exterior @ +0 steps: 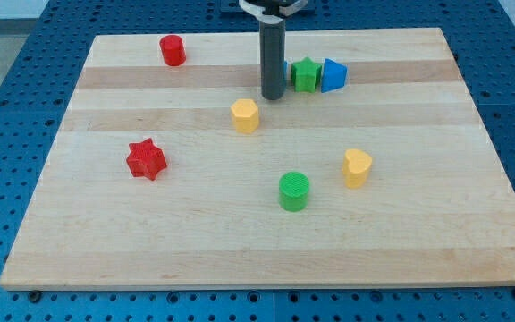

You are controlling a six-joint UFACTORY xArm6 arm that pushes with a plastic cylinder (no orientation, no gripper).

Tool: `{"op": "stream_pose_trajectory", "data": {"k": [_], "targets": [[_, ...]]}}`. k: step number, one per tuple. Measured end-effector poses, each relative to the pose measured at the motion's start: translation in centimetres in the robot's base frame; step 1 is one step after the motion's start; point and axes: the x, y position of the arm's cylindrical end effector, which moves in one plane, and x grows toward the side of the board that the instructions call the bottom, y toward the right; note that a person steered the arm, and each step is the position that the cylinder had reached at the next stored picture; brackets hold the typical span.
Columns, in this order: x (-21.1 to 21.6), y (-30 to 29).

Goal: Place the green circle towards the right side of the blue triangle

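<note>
The green circle (294, 191) lies in the lower middle of the wooden board (150, 241). The blue triangle (333, 75) sits near the view's top, right of centre, touching a green star-like block (306, 74) on its left. My tip (273, 96) rests on the board just left of that green block, well above the green circle. A yellow hexagon-like block (245, 115) lies just below and left of my tip.
A yellow heart-shaped block (357, 167) lies to the right of the green circle. A red star (146, 159) is at the left. A red cylinder (173, 50) is at the top left. Blue pegboard surrounds the board.
</note>
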Motion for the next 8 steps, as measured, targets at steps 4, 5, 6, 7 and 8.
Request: {"op": "stream_pose_trajectory", "data": {"k": [4, 5, 6, 7, 8], "targets": [[6.7, -1.8], [10.1, -3.5], [14.7, -4.4], [19.3, -3.9], [20.2, -0.2]]}}
